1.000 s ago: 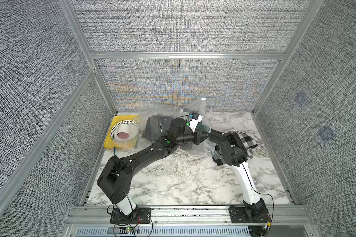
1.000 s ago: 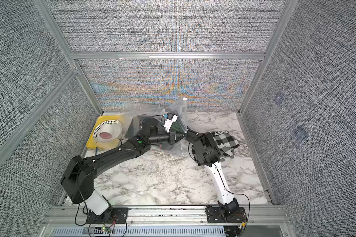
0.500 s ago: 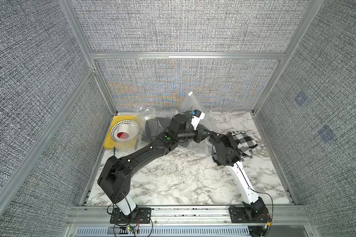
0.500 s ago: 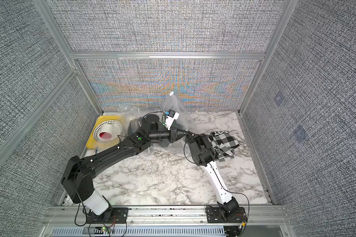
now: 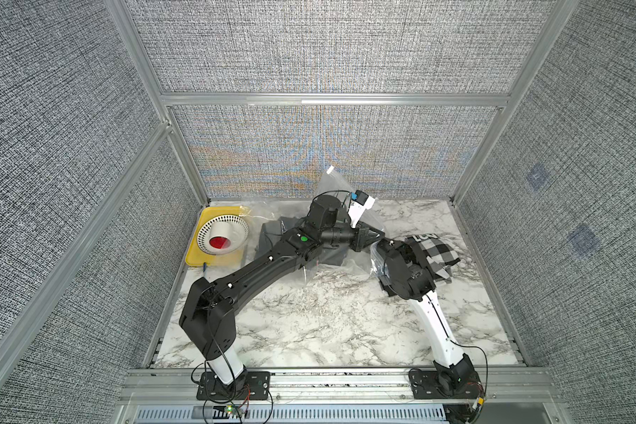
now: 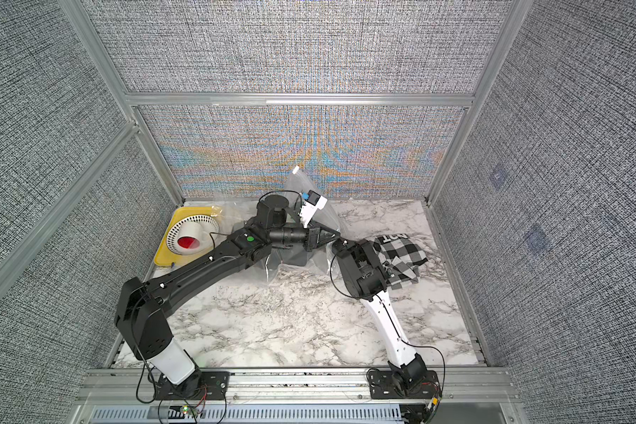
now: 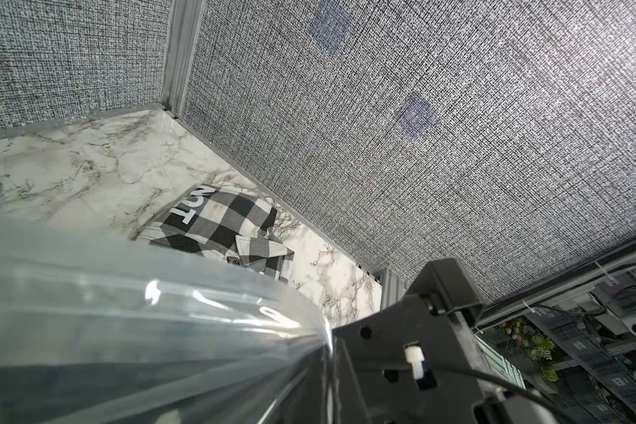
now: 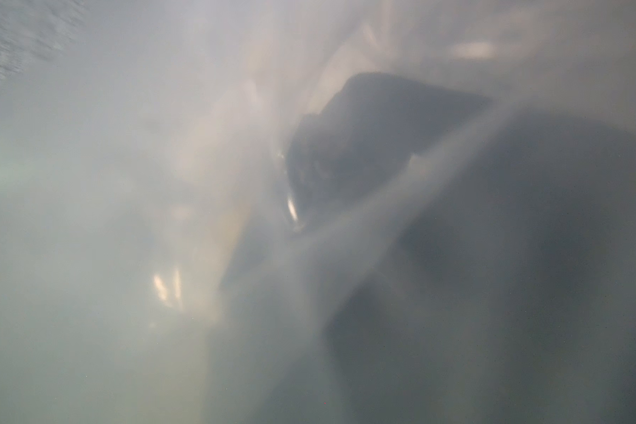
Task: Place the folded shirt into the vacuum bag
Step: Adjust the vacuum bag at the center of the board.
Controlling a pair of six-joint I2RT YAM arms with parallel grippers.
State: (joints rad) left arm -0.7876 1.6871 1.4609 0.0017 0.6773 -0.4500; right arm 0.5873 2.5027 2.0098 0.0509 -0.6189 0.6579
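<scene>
Higher now, vacuum bag [image 5: 329, 185] in pinch of left gripper [image 5: 375, 236], grey cloth [image 5: 270, 240] inside; right gripper [image 6: 334, 246] unreadable.

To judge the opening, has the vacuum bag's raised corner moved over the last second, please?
Yes. The vacuum bag's raised corner has shifted toward the yellow tray and slightly higher against the back wall.
</scene>
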